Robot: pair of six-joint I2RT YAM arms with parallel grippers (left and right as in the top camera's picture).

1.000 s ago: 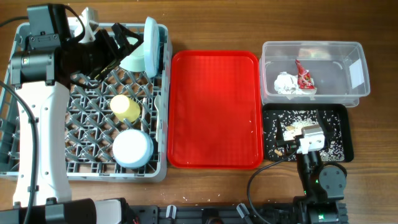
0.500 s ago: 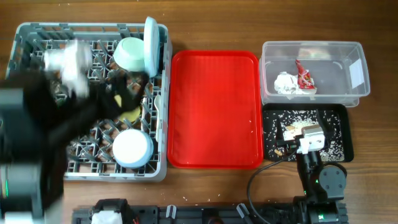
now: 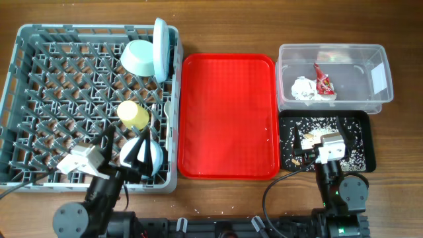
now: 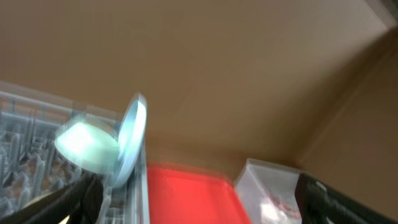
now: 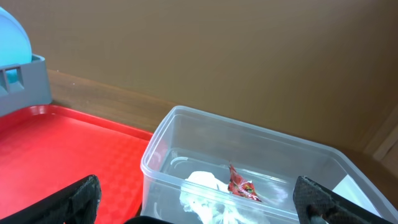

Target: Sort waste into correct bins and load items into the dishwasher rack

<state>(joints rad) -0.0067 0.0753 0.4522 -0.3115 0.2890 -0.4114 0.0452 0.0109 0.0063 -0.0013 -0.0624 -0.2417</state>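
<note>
The grey dishwasher rack holds the pale blue plate on edge, the mint-green bowl leaning on it, the yellow cup and the upturned pale blue bowl. My left gripper is open and empty over that bowl. Its wrist view is blurred but shows the plate and bowl. The clear tub holds a napkin and the red wrapper. My right gripper is open and empty above the black tray of crumbs.
The red serving tray lies between the rack and the bins, with a few crumbs on it. A pale utensil lies along the rack's right side. The right wrist view shows the tub, the wrapper and a wall close behind.
My left arm has swung from the back of the rack, beside the plate and green bowl, forward to over the upturned pale blue bowl. The right arm has not moved.
</note>
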